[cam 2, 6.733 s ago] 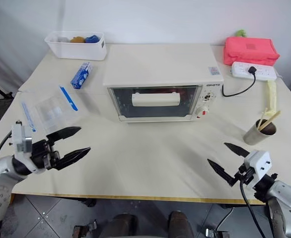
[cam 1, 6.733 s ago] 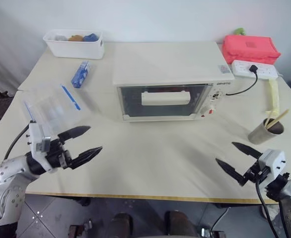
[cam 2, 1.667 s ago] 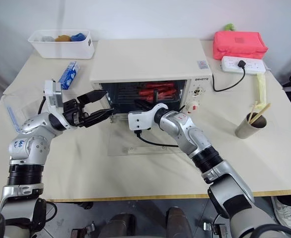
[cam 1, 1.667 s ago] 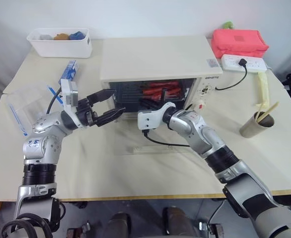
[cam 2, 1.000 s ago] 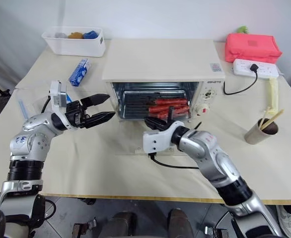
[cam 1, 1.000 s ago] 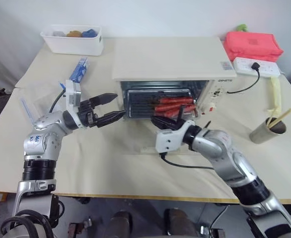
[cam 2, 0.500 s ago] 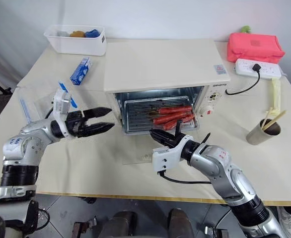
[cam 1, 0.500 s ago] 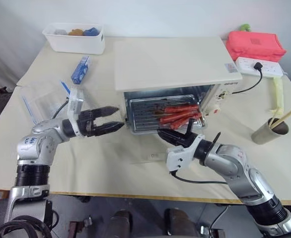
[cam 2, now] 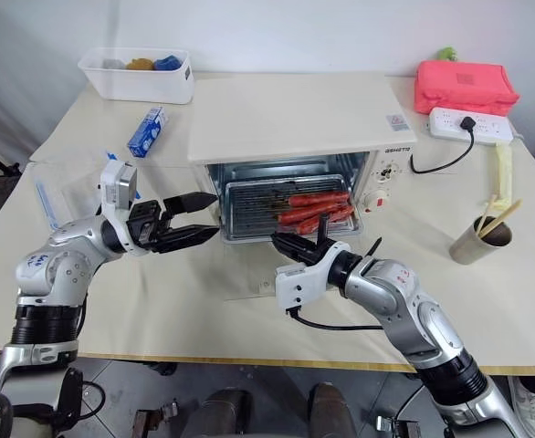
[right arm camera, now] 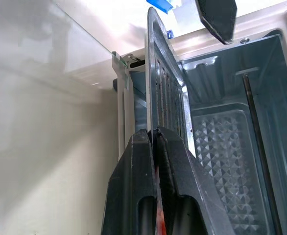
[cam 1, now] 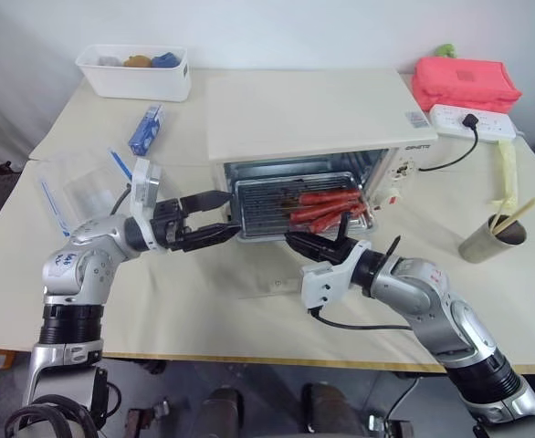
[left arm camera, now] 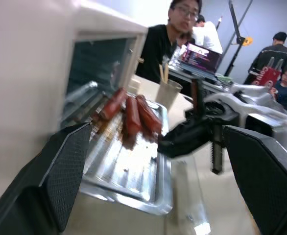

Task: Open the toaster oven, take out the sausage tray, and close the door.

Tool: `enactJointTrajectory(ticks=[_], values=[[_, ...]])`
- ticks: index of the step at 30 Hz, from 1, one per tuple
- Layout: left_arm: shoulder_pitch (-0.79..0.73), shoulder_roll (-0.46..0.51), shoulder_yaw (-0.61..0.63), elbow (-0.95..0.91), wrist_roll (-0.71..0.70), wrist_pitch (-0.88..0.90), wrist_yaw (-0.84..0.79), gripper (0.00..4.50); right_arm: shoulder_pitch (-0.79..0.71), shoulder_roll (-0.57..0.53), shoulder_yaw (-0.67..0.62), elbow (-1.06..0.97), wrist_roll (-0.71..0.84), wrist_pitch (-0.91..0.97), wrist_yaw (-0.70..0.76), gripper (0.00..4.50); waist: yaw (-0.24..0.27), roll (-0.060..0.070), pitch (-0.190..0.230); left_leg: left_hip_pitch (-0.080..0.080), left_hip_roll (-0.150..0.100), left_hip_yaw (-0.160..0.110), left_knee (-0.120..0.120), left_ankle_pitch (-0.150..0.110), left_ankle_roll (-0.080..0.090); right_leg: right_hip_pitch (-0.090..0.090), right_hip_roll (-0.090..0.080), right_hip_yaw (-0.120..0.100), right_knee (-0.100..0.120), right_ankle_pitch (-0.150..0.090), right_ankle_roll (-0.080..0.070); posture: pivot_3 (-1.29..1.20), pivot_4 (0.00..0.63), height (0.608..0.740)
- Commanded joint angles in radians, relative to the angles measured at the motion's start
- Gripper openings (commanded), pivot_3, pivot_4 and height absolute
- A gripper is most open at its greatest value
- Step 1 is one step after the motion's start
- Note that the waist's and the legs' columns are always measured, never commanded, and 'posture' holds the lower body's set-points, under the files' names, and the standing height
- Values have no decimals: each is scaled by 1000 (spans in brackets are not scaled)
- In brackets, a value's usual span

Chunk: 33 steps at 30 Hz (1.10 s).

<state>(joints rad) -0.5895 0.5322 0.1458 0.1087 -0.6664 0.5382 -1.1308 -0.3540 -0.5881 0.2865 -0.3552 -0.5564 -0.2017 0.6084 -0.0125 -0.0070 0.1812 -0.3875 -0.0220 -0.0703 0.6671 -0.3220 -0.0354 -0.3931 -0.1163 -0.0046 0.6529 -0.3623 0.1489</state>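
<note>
The right gripper (right arm camera: 155, 139) had its jaws pinched shut on the front rim of the sausage tray (cam 1: 277, 212), near the rim's middle, with the thin metal edge caught between the two black fingers (right arm camera: 133, 166). The tray itself stood partly drawn out of the toaster oven (cam 1: 313, 128), its front edge past the oven mouth and its back still inside, and several long red sausages (cam 1: 327, 205) lay across its right half, just beyond the gripping jaws. Under those jaws the door (cam 2: 249, 283) lay swung fully down, a glass panel flat on the surface (cam 1: 204, 301) in front of the oven.

The left gripper (cam 1: 211, 219) had its jaws spread wide and held nothing; the fingers pointed toward the tray's left end, with the fingertips (cam 1: 222, 235) just beside the tray's front left corner, and whether they touched it could not be told. In the left wrist view the tray sat between the two spread fingers (left arm camera: 70, 166), with the right gripper reaching in from the far side.

Behind the left gripper lay a clear plastic box with blue trim (cam 1: 85, 182), and farther on a small blue carton (cam 1: 146, 130) and a white bin (cam 1: 135, 73). Well out beyond the right gripper stood a metal cup with sticks (cam 1: 487, 237), and past it a power strip (cam 1: 473, 117) and a red pouch (cam 1: 464, 82) at the far corner. People sat in the background of the left wrist view.
</note>
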Motion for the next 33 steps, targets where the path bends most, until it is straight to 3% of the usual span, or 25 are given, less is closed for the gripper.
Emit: enactJointTrajectory(ticks=[1, 14, 17, 21, 27, 33], values=[[-46, -14, 26, 58, 29, -78, 29, 4500, 11, -23, -52, -76, 41, -35, -5, 22, 7, 0, 0, 0, 0, 0, 1, 0, 0, 0, 0, 0, 0, 0, 0, 0, 150, 740], [-82, -8, -9, 165, 57, -62, 4, 4500, 197, -78, -155, -264, 86, -30, 6, 22, 10, 0, 0, 1, 0, 0, 6, 0, 0, 2, 0, 0, 3, 0, 0, 0, 150, 740], [-53, 30, 2, 118, -1, 87, 4, 4500, 207, -72, -157, -278, 71, -23, 3, 22, 8, 0, 0, 1, 0, 0, 6, 0, 0, 2, 0, 1, 4, 0, 0, 0, 150, 740], [-50, 79, 26, 76, -57, 403, 152, 4500, 214, -76, -155, -291, 73, -21, 14, 22, 3, 0, 0, 1, 0, 0, 4, 0, 0, 1, 1, 1, 5, 0, 0, 0, 150, 740], [-34, 6, 122, -30, -256, 733, 291, 4500, 206, -95, -151, -288, 93, -31, 45, 22, 9, 0, 0, 1, 0, -1, 4, 0, 0, 1, 0, 2, 5, 0, 0, 0, 150, 740], [-31, -59, 213, -64, -377, 896, 399, 4500, 195, -96, -140, -267, 108, -41, 64, 22, 5, 0, 0, 1, 0, 0, 5, 0, 0, 1, 0, 3, 5, 0, 0, 0, 150, 740]])
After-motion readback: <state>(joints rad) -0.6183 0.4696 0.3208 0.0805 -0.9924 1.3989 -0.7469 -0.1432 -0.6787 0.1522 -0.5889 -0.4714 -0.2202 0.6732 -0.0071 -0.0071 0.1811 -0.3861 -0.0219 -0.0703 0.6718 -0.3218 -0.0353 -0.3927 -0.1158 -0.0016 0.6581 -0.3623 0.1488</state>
